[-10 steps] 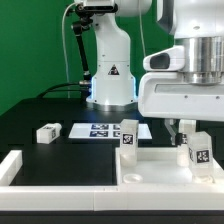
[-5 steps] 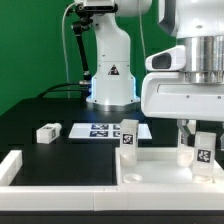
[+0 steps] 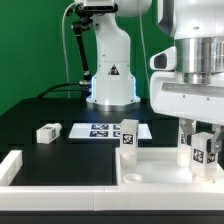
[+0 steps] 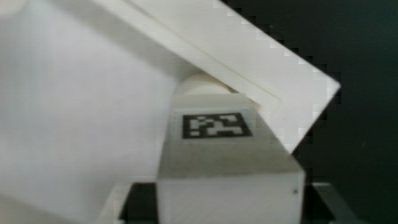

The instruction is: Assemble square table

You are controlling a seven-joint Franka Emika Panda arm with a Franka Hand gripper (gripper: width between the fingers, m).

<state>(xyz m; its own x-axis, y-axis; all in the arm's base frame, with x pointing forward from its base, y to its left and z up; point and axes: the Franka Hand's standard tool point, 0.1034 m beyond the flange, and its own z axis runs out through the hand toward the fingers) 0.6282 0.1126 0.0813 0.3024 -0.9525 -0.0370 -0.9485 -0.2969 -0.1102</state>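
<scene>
Cut off at the exterior view's right edge: part of the square tabletop (image 3: pixel 158 170). Hidden behind the jaws: sides of the gripped leg (image 3: pixel 200 152). White, raised-rimmed tabletop lying by the worktop's (image 3: pixel 60 150) near edge. Gripped leg white, tagged, upright at a tabletop corner, clamped between the jaws. Second leg (image 3: pixel 128 136) upright at another corner. Stood wider apart a second ago; now closed onto the leg.

Gripper (image 3: pixel 200 140) housing cropped above and on the exterior view's right. Fingers (image 4: pixel 139 203) cropped in wrist view; they cover the flanks of the clamped leg (image 3: pixel 200 155). Leg's far end at the tabletop (image 3: pixel 150 165) blurred, seating unreadable. Tabletop cropped under the tool. Marker board (image 3: pixel 95 130) partly behind the other leg (image 3: pixel 128 135).
</scene>
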